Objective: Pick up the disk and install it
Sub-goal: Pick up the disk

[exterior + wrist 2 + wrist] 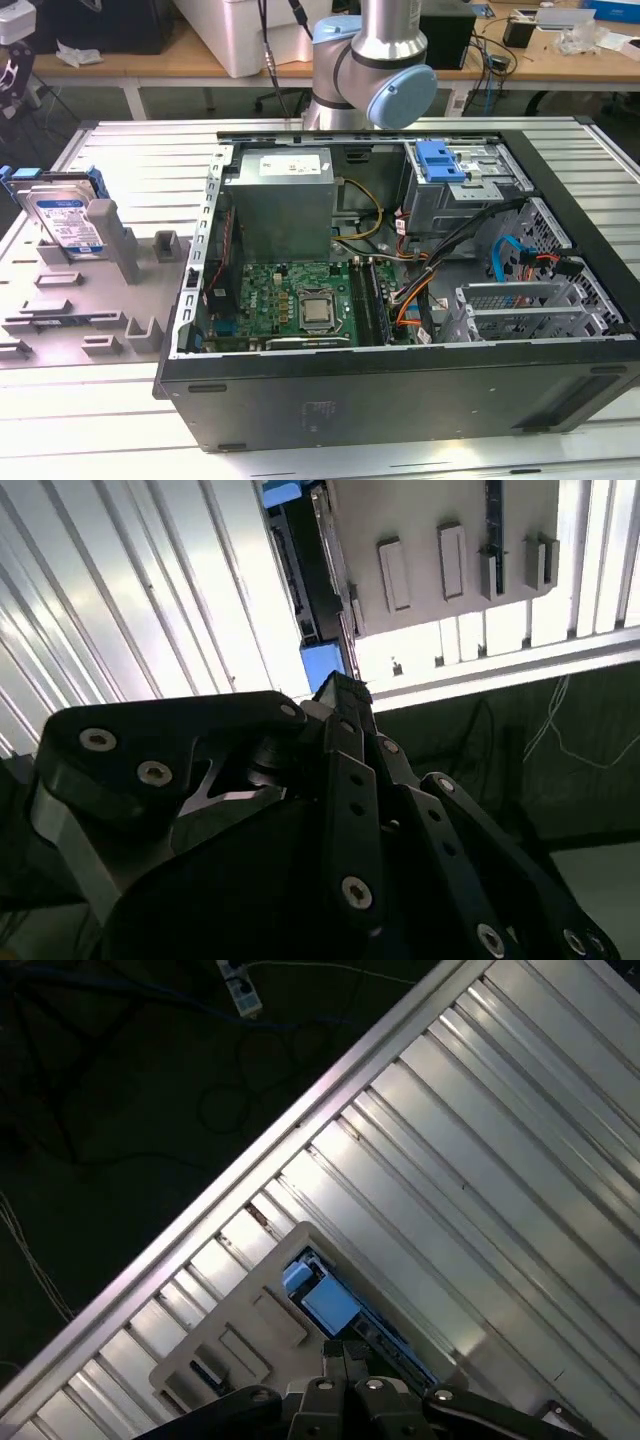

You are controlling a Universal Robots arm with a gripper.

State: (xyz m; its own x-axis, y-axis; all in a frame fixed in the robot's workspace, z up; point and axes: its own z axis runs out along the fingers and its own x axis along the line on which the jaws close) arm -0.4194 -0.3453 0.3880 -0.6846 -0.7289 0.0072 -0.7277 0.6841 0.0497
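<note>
Plainly, the silver disk (62, 222) wears a blue-and-white label and blue frame.

The disk (62, 220) is silver with a blue-and-white label, framed blue.

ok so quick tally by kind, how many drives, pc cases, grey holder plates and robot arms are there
disk: 1
open pc case: 1
grey holder plate: 1
robot arm: 1
total: 4
</note>
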